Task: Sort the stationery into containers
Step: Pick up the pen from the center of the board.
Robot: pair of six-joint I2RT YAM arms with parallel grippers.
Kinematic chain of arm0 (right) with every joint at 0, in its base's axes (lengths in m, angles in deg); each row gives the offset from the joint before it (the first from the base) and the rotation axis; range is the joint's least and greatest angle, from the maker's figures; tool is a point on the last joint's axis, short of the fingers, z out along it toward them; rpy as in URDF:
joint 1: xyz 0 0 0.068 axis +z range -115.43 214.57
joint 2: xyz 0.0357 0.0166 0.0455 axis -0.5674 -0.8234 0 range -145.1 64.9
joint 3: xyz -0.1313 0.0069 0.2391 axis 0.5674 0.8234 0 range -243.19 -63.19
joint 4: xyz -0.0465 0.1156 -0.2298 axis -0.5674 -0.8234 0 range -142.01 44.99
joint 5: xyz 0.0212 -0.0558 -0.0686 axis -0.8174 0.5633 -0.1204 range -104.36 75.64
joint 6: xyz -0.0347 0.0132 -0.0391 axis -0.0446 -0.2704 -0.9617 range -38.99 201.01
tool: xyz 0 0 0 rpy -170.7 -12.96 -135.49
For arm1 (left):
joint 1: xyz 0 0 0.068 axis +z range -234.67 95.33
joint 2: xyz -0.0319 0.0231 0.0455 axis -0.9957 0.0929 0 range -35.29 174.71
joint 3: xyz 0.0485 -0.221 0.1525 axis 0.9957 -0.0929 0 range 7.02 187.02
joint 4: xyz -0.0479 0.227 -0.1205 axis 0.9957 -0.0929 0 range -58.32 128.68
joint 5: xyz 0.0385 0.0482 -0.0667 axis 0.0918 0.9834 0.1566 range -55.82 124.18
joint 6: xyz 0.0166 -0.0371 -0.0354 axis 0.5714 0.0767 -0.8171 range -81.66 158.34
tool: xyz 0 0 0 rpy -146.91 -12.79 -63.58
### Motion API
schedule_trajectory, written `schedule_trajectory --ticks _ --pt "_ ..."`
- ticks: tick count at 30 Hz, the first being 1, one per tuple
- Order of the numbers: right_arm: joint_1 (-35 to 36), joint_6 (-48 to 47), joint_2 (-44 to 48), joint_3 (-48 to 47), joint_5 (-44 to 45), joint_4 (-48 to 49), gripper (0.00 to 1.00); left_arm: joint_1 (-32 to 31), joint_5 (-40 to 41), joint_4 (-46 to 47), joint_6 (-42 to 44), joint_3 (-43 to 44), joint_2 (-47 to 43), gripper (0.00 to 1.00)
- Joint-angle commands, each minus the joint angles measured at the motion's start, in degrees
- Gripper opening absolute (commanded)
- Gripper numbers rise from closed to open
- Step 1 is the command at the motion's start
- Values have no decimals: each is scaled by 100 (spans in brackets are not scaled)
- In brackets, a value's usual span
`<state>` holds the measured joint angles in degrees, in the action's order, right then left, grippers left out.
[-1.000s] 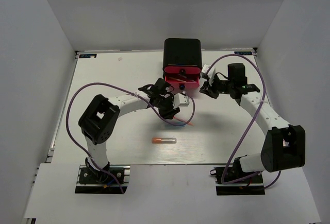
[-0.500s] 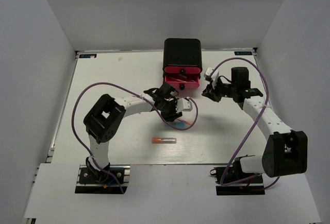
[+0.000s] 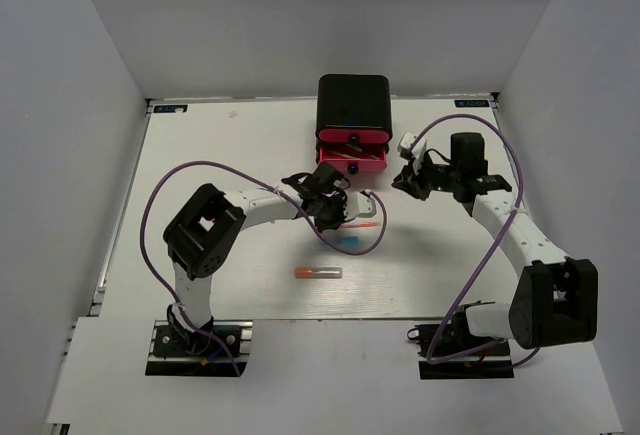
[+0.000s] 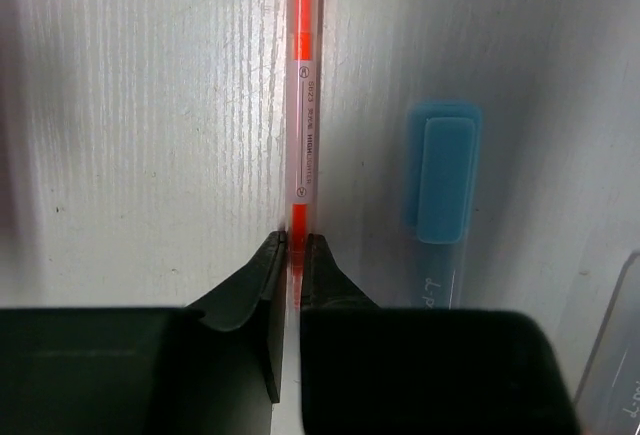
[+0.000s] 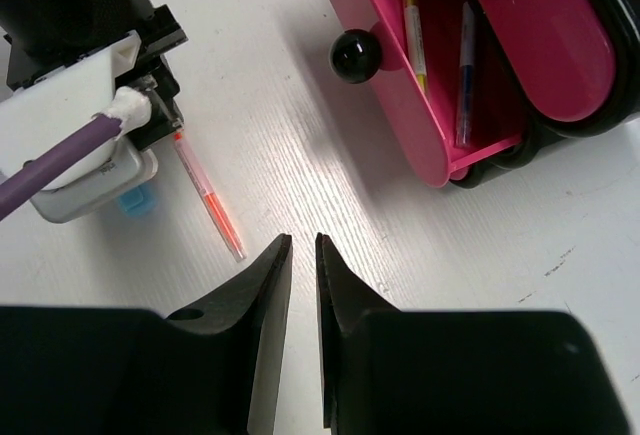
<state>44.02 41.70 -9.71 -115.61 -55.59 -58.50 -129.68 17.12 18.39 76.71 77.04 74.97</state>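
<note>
Stationery sits partly in the black box (image 3: pixel 353 103) at the far side of the table (image 3: pixel 200 155), partly loose on the tabletop. Two pink drawers sit one over the other, the lower pulled out, the upper shut. The lower drawer (image 5: pixel 395 115), with its round black knob (image 5: pixel 354 55) toward the arms, holds a yellow stick (image 5: pixel 413 25) and a bluish stick (image 5: pixel 465 75), lying side by side along its length. The upper drawer (image 5: pixel 545 45) overhangs its back part; what it holds cannot be seen.

Just in front of the drawers, the left gripper (image 4: pixel 295 255) is clenched on the end of an orange-pink stick (image 4: pixel 303 105), which lies flat on the table. A blue tube (image 4: pixel 443 180) lies just beside that stick, parallel and not touching. An orange tube (image 3: pixel 318 272) rests alone nearer the arm bases.

The right gripper (image 5: pixel 303 255) hovers right of the drawers, jaws drawn nearly together with only a slit between them, grasping nothing.
</note>
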Motion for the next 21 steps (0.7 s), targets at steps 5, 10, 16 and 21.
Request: schedule_trajectory --ticks 5,10,16,21 --pt "-14 64 192 180 -157 119 22 28 238 245 -584 -173 -294 0" --pt "-40 99 210 241 -43 180 22 28 291 543 -699 -59 -724 0" --pt "-75 239 254 347 1 321 22 89 422 965 -604 161 -1217 0" --pt "-119 292 263 373 27 374 22 89 624 1150 -349 521 -1209 0"
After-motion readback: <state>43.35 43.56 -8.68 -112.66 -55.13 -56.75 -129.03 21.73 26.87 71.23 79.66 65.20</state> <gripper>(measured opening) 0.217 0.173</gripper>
